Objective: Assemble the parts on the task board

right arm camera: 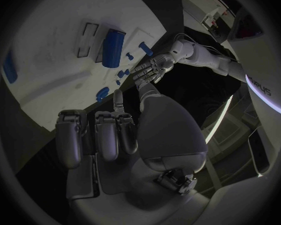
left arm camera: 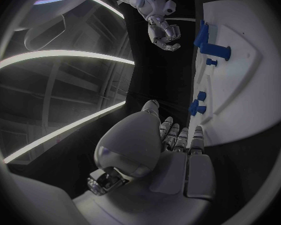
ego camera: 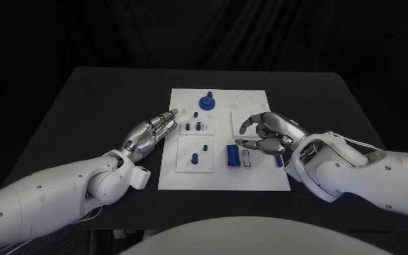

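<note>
Task board (ego camera: pixel 255 179), white, lay at the middle of the black table (ego camera: pixel 85 95), with bare tabletop open between it and the left, right and far edges. Left hand (ego camera: pixel 151 132) rested at the board's left edge, fingers straight, close together and holding nothing; right hand (ego camera: pixel 270 132) hung over the board's right half, fingers curled inward, nothing seen in them. Blue parts: a large cylinder (ego camera: pixel 232 155) lying near the front edge, a round knobbed piece (ego camera: pixel 207 101) toward the far edge, small pegs (ego camera: pixel 194 127) between.
</note>
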